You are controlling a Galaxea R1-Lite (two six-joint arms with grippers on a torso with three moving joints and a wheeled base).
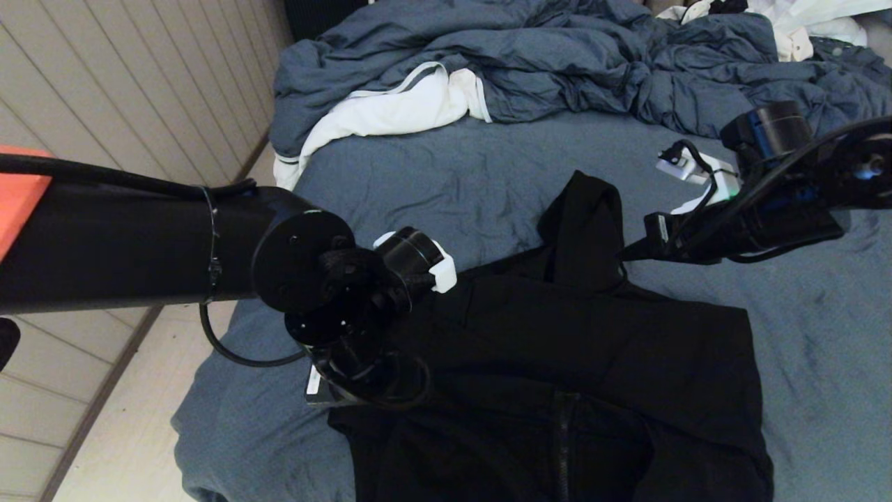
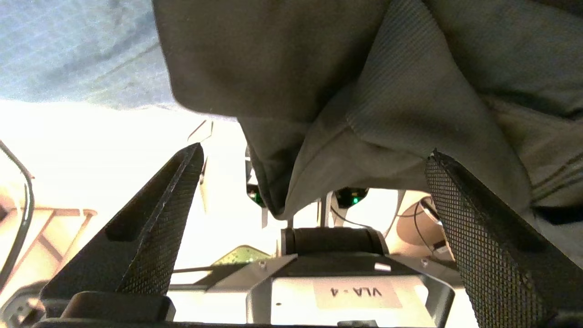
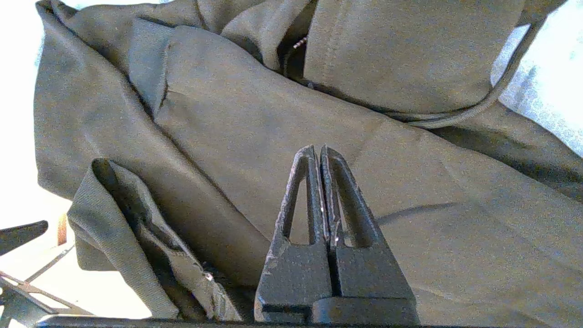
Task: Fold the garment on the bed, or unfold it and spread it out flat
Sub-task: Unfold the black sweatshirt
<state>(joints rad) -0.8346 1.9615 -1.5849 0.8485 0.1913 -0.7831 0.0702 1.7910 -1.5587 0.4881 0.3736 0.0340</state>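
Note:
The black hoodie (image 1: 592,362) lies on the blue-grey bed (image 1: 453,181), its hood (image 1: 585,209) pointing toward the far side and its zip (image 1: 561,446) near the front. My left gripper (image 2: 315,151) is open over the hoodie's left edge (image 1: 362,390), pointing down, with a fold of dark fabric (image 2: 319,91) hanging between the wide-spread fingers (image 2: 182,196). My right gripper (image 3: 317,148) is shut, with nothing seen between its fingers. It hovers just over the hoodie (image 3: 410,218), beside the hood on its right (image 1: 631,251).
A rumpled blue-grey duvet (image 1: 557,63) is piled along the far side of the bed, with a white cloth with grey trim (image 1: 397,104) at its left end. The bed's left edge drops to a pale floor (image 1: 104,432) and a panelled wall (image 1: 139,84).

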